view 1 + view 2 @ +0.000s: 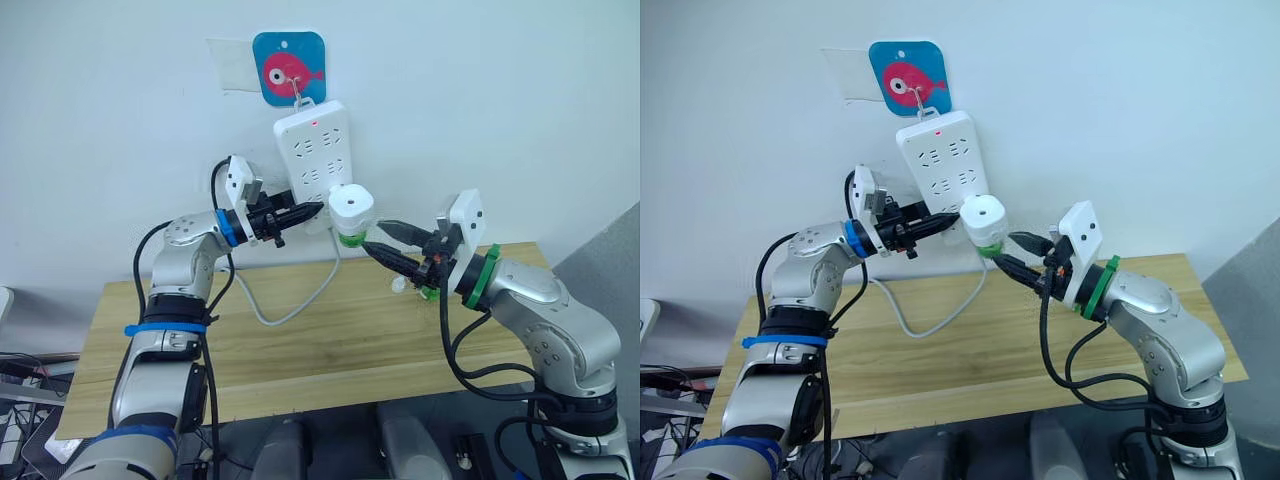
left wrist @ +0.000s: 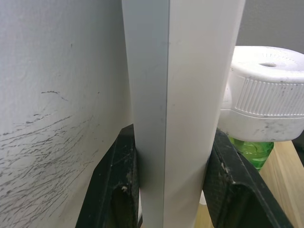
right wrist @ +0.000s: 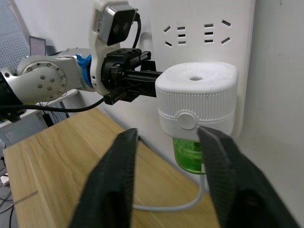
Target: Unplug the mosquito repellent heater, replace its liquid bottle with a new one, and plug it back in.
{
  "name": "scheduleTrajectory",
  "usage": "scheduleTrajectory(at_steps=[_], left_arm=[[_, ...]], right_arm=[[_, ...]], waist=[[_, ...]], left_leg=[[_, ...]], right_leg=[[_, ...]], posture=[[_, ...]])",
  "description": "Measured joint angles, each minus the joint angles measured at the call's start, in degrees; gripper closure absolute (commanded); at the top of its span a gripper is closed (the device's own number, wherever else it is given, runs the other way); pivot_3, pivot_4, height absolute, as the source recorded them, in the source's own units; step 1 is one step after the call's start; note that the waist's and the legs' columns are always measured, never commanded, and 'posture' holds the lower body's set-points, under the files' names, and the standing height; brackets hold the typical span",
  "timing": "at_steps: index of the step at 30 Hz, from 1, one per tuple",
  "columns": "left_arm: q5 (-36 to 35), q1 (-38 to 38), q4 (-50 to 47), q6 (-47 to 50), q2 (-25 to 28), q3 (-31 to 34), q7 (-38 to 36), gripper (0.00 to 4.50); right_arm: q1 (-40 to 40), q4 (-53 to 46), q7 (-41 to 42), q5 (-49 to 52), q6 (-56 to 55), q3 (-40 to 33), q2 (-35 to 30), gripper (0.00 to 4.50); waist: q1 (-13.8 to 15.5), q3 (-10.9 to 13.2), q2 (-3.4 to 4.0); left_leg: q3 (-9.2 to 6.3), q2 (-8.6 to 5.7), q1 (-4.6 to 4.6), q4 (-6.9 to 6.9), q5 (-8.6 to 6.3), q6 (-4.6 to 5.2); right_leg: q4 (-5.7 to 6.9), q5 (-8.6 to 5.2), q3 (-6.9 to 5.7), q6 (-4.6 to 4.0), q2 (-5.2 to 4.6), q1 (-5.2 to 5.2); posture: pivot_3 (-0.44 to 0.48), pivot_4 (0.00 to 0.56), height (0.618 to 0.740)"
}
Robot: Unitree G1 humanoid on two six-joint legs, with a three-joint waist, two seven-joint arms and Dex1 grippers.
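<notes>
Against a white wall, my left gripper [image 1: 312, 211] clamps the hanging power strip [image 1: 315, 150]; my right gripper [image 1: 385, 240], jaws apart, nears the plugged-in mosquito repellent heater [image 1: 351, 206]. Next, I judge: the left lets go and the right closes by the heater.

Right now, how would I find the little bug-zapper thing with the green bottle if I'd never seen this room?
Find the fish picture on the wall; a tall white power strip hangs under it. At the strip's bottom end sits the mosquito repellent heater, a small round white unit. Unlike the flat strip, it bulges out, has a hole on top and a green bottle underneath.
</notes>
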Motion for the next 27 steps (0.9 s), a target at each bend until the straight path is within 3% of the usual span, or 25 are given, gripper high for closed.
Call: scheduleTrajectory(at_steps=[2, 3, 8, 16, 24, 27], left_arm=[[0.18, 0.08, 0.01, 0.07, 0.31, -0.46, -0.11, 1.83], [0.17, 0.2, 0.0, 0.16, 0.48, -0.5, -0.15, 1.58], [0.05, 2.47, -1.21, 1.25, 3.4, -0.42, -0.18, 0.07], [-2.91, 11.61, -13.18, 6.52, 10.15, 1.34, -0.27, 0.03], [-9.43, 25.68, -40.82, 12.63, 13.4, 1.97, 1.7, 0.03], [-10.69, 28.88, -45.73, 14.02, 13.39, 2.04, 4.05, 0.03]], right_arm=[[0.0, 0.68, 0.01, 0.39, -0.42, 0.09, 0.0, 4.34], [0.0, 0.97, 0.01, 0.55, -0.51, 0.19, 0.0, 4.5], [-0.05, 1.79, 0.4, 0.78, -1.62, 1.45, -0.19, 4.5], [-1.12, 4.04, 2.59, 0.7, -3.3, 4.91, -0.35, 4.5], [-4.59, 10.33, 2.3, -4.31, -7.77, 11.23, 2.25, 4.5], [-5.11, 11.98, 1.2, -6.1, -8.9, 11.28, 3.14, 4.5]], waist=[[-0.01, 0.0, 0.0], [-0.04, 0.0, 0.0], [-0.13, 0.0, 0.0], [0.21, 0.0, 0.0], [2.24, -0.01, -0.01], [3.14, -0.01, -0.01]], left_leg=[[0.01, 0.0, 0.0, 0.0, 0.0, 0.0], [0.01, 0.0, 0.0, 0.0, 0.0, 0.0], [0.0, 0.03, 0.01, -0.01, 0.0, 0.0], [-0.02, 0.05, 0.02, -0.02, 0.0, 0.0], [0.02, 0.03, 0.05, -0.04, 0.0, -0.01], [0.02, 0.02, 0.06, -0.03, 0.0, -0.02]], right_leg=[[0.0, 0.0, 0.01, 0.0, 0.0, 0.0], [0.0, 0.0, 0.01, 0.0, 0.0, 0.0], [0.02, 0.0, 0.01, 0.0, 0.03, -0.03], [0.02, -0.01, 0.02, -0.01, 0.01, -0.04], [0.01, -0.01, 0.02, -0.02, -0.26, -0.03], [0.0, -0.01, 0.01, -0.02, -0.26, -0.02]], posture=[[-0.146, 0.187, 0.74], [-0.146, 0.187, 0.74], [-0.141, 0.187, 0.74], [-0.082, 0.186, 0.74], [-0.043, 0.184, 0.74], [-0.036, 0.182, 0.74]])
